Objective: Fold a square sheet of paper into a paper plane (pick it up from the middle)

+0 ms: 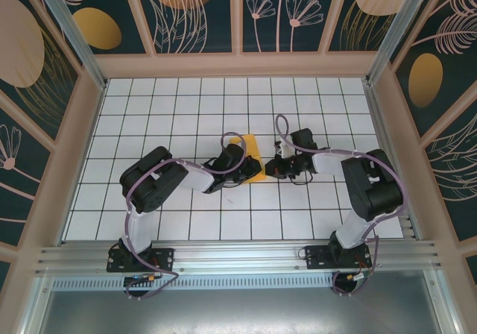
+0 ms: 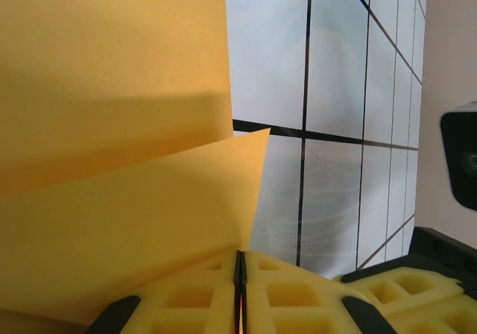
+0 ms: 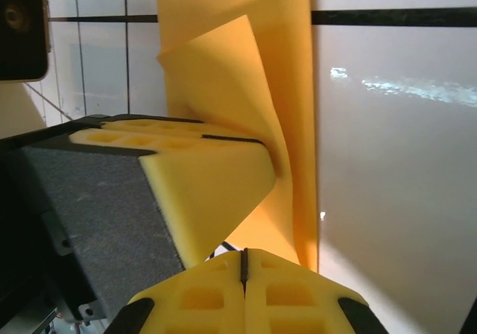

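1. The square sheet of paper (image 1: 256, 149) lies at the middle of the white gridded surface (image 1: 186, 110), between the two arms' tips. From above it reads as an oblong patch. Its long axis runs far to near, tilted so the near end sits slightly further right.
2. The sheet is partly folded. In the left wrist view (image 2: 112, 88) one layer lies flat and a second flap slants across it. In the right wrist view (image 3: 223, 73) that flap stands up off the surface and curls.
3. From above, the left wrist hides the paper's left edge. Both wrist views cut the sheet off, so its full outline is hard to make out.
4. The left fingers (image 2: 201, 297) are slightly apart, with the flap's lower corner at their seam. The right fingers (image 3: 287, 304) are closed on the paper's edge.
5. The left arm (image 1: 153, 177) bends at the elbow and reaches rightward. The right arm (image 1: 373, 185) mirrors it leftward. Both wrists are low.
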Action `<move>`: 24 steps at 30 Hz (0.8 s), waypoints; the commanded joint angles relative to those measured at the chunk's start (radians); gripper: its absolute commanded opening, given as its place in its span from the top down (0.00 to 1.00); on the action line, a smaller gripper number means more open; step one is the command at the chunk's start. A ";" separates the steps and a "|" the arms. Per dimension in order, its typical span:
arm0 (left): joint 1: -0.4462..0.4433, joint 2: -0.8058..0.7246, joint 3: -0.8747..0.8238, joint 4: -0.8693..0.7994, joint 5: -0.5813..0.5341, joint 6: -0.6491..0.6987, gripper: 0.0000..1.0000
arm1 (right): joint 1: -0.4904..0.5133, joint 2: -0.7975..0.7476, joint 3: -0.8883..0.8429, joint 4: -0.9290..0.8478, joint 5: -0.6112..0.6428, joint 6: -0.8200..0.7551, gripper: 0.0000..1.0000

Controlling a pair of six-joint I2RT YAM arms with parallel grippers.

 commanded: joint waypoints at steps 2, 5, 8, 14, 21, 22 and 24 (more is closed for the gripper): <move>0.002 0.022 0.020 -0.047 0.009 0.027 0.87 | 0.011 0.047 0.023 -0.023 0.021 -0.012 0.95; 0.001 0.022 0.021 -0.050 0.008 0.029 0.87 | 0.015 0.072 0.025 -0.026 0.048 -0.009 0.95; 0.001 0.023 0.024 -0.054 0.009 0.029 0.87 | 0.018 0.092 0.032 -0.061 0.132 -0.008 0.96; 0.007 0.012 0.026 -0.111 -0.026 0.057 0.87 | 0.028 0.093 0.028 -0.137 0.246 -0.014 0.98; 0.026 0.019 0.029 -0.114 -0.038 0.089 0.87 | 0.026 0.122 0.013 -0.134 0.255 -0.014 1.00; 0.031 0.017 0.025 -0.113 -0.038 0.089 0.87 | 0.026 0.124 0.013 -0.135 0.259 -0.014 1.00; 0.038 0.011 0.020 -0.123 -0.046 0.089 0.87 | 0.028 0.124 0.016 -0.143 0.274 -0.015 1.00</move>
